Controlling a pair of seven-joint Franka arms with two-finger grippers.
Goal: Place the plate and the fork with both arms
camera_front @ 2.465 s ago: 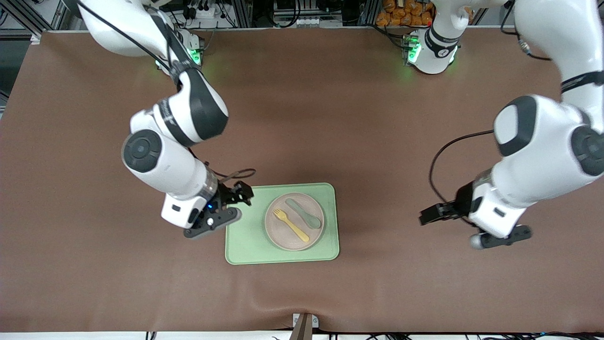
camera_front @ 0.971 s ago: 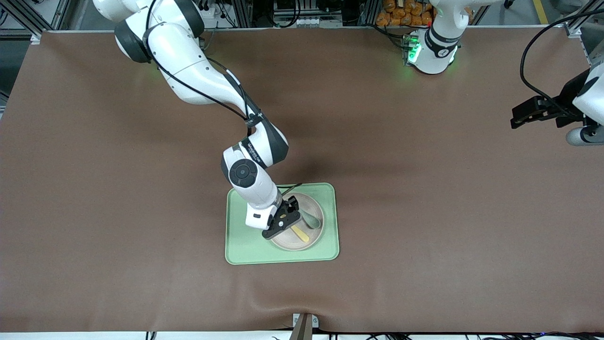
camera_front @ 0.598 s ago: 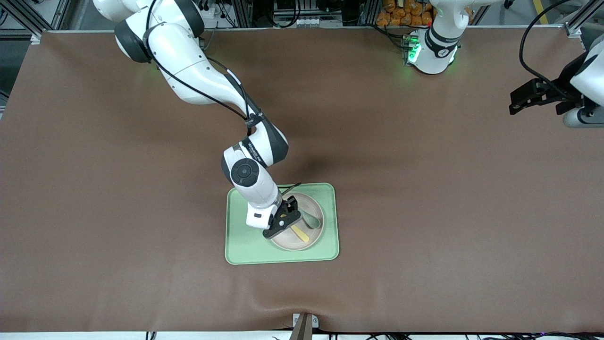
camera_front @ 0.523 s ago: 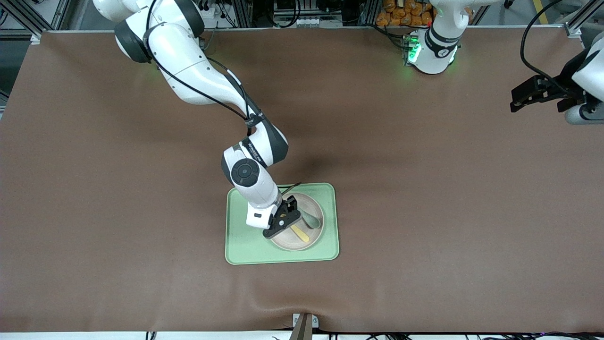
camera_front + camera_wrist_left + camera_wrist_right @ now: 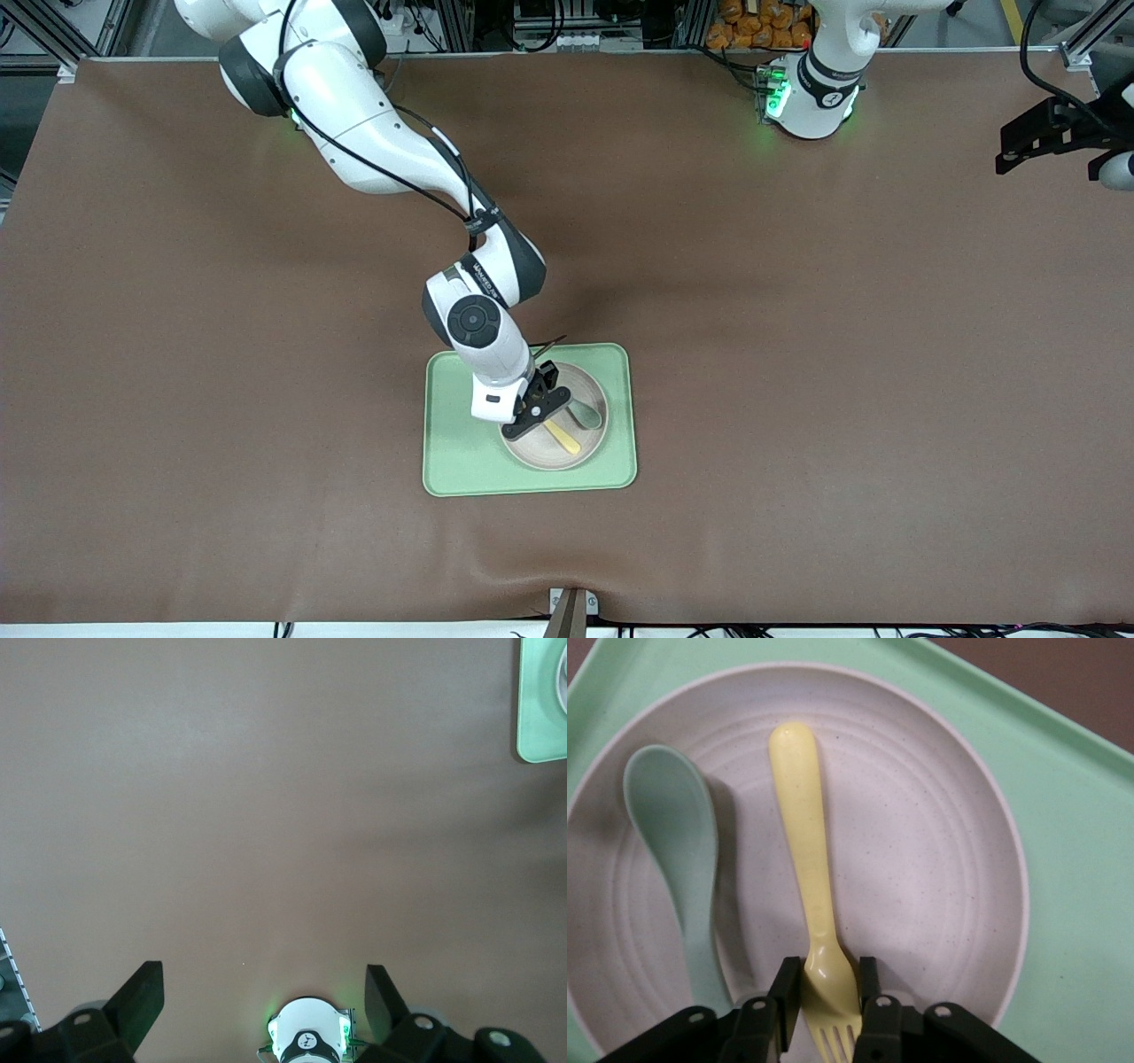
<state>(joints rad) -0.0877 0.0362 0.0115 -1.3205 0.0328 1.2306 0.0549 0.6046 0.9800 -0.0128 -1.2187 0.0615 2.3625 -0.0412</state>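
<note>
On the plate | right gripper fingers close around the fork at its neck | left gripper waits wide open above bare worktop

brown table, green tray on it

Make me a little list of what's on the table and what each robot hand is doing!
tray: light-green tray on the brown table
plate: plate sits on the tray
fork: fork lies on the plate
spoon: spoon lies on the plate beside the fork
right gripper: right gripper down at the plate, closing around the fork near its tines
left gripper: left gripper open, holding nothing, up over the left arm's end of the table, waiting
</note>
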